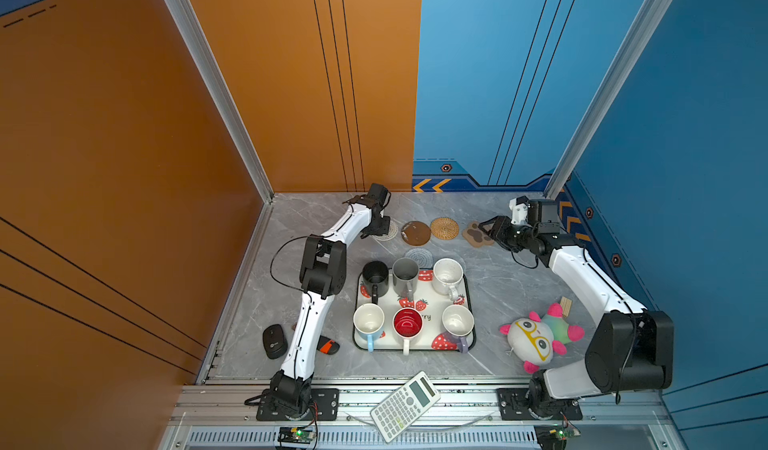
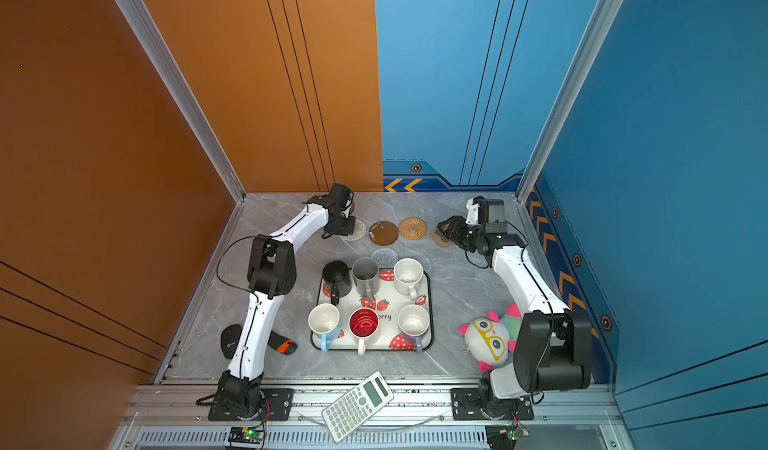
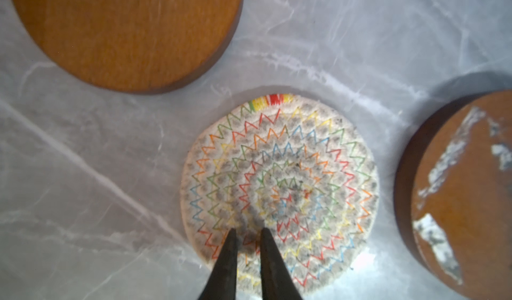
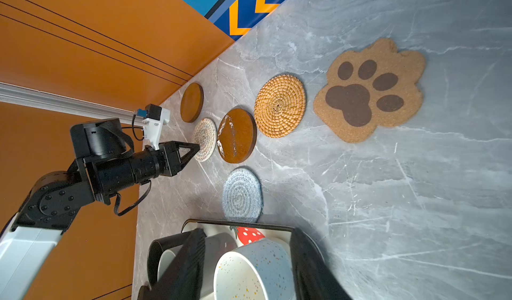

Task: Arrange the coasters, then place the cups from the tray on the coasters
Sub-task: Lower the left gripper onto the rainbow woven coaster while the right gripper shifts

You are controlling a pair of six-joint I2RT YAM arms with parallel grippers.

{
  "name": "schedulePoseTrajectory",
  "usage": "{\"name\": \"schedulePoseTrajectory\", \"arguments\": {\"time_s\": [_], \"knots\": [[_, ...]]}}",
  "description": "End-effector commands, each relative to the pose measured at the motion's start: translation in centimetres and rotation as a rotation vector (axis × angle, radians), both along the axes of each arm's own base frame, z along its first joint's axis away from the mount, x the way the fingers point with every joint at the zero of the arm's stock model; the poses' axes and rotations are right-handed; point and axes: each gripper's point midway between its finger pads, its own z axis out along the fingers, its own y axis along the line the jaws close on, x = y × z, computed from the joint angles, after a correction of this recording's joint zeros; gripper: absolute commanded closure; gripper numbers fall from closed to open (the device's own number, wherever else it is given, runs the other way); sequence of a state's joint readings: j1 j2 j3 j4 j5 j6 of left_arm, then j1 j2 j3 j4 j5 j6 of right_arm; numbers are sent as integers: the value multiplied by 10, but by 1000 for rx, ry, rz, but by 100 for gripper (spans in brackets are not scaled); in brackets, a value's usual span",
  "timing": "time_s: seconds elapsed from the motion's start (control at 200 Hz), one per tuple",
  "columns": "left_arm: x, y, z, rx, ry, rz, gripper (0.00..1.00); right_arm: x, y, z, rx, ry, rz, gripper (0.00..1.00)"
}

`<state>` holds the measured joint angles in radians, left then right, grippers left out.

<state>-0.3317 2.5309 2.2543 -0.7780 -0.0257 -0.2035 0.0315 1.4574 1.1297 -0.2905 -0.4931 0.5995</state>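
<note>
The tray [image 1: 435, 302] sits nearest on the grey marbled bench [image 1: 498, 286]. It is white with a black rim and red strawberry prints, and all six cups stand upright on it. The near row holds the light blue cup [image 1: 368, 321], the white cup with red inside [image 1: 407, 323] and the lavender cup [image 1: 458, 323]. Behind them stand the black cup [image 1: 375, 275], the grey cup [image 1: 405, 275] and the speckled off-white cup [image 1: 448, 275].

Just beyond the tray's far edge lies the grey woven coaster [image 1: 419, 257]. Farther back is a row of four:
- the white woven round [image 3: 279, 190], stitched with coloured zigzags
- the scuffed brown disc [image 1: 416, 233]
- the tan woven round [image 1: 444, 228]
- the paw-shaped coaster [image 1: 477, 234], cork-brown with dark pads

The plain brown disc [image 4: 191, 102] lies farther still, near the orange wall.

The left end effector [image 3: 248, 232] points down at the white woven round, its jaws a narrow slit apart with nothing between them. The right end effector [image 1: 486, 231] hangs by the paw-shaped coaster, jaws spread and empty.
</note>
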Motion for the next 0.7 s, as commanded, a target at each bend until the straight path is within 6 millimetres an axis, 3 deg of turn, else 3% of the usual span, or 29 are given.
{"name": "schedulePoseTrajectory", "arguments": {"time_s": [0.0,0.175,0.25,0.341,0.526,0.611,0.696], "knots": [[-19,1,-49,-31,146,23,82,-11,-8,0,-13,13,-15,51],[-20,2,-39,-37,135,37,79,-14,-12,1,-15,12,-25,51],[-19,0,-25,-45,114,38,77,-16,-12,2,-14,10,-24,51],[-13,-8,3,-94,72,23,75,-18,-11,2,-8,8,-19,52],[6,-30,78,-203,-69,-8,73,-25,-11,11,-3,-17,-16,52],[-1,-43,102,-220,-101,-52,75,-30,-15,15,-6,-29,-29,52],[-18,-64,110,-234,-92,-120,77,-33,-16,17,-4,-36,-32,52]]}}
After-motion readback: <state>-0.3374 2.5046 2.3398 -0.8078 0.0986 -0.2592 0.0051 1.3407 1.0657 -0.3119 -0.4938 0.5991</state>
